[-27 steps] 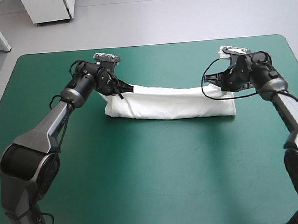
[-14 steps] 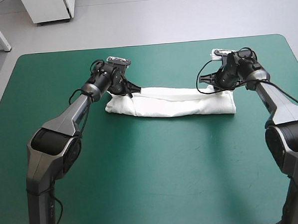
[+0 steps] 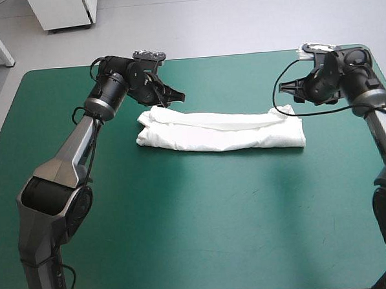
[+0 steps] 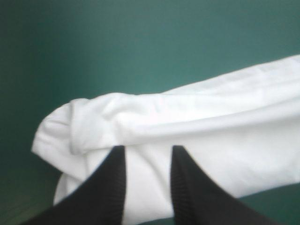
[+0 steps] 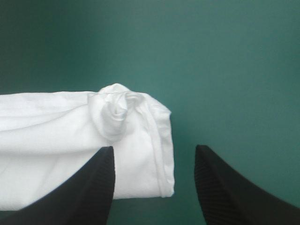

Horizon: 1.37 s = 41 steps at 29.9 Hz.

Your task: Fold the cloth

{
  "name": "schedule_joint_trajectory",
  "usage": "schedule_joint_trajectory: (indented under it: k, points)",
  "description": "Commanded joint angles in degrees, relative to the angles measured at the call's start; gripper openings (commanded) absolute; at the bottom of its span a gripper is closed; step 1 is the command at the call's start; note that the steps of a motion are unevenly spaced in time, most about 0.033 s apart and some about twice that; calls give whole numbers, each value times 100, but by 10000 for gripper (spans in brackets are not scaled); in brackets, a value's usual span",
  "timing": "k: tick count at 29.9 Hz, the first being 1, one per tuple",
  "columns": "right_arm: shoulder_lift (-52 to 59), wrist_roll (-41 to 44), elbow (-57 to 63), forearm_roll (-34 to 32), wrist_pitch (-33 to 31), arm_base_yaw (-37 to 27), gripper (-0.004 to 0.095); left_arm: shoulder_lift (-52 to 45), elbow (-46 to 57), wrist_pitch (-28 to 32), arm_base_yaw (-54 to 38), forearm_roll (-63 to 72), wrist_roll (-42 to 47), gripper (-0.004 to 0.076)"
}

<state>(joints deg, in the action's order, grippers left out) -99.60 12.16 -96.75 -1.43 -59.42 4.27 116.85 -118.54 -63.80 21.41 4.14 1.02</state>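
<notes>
White on teal-green, freshly let go at both ends.
Leaves the T-shirt [image 3: 221, 131] as a long folded band across the table's [image 3: 198, 235] middle, nearer its far edge; lifts left gripper [image 3: 175, 97] and right gripper [image 3: 296, 92] up off the T-shirt, jaws apart on both. Probably calls for a crosswise fold next.

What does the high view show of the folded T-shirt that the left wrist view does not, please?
Only the high view shows the whole T-shirt as one long folded band, with the left gripper near its left end and the right gripper near its right end. Only the left wrist view shows the left gripper's black fingers standing apart over the bunched end, gripping nothing. Both show the white T-shirt lying on the teal-green cover.
</notes>
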Motion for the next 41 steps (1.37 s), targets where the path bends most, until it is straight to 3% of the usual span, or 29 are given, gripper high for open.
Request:
schedule_joint_trajectory:
  k: [1, 13, 24, 31, 36, 41]
  points:
    - [477, -60, -173, -2, 53, -272, 481, -412, -193, 241, 215, 698, -487, -2]
    - [641, -220, -173, 197, -51, -546, 482, 28, -182, 672, 1127, 1076, -567, -10]
    - [641, -220, -173, 326, -51, -644, 425, 785, -182, 718, 1216, 962, -567, -10]
    - [582, -447, -165, 1135, -40, -1092, 421, 1119, -182, 689, 1216, 985, -571, -10]
    - [264, -1453, -5, 2538, -362, -1476, 429, 1211, -182, 531, 1216, 1032, -571, -10]
    - [-239, -1998, 150, 2848, -536, -1467, 552, 1219, -182, 505, 1216, 1032, -571, -10]
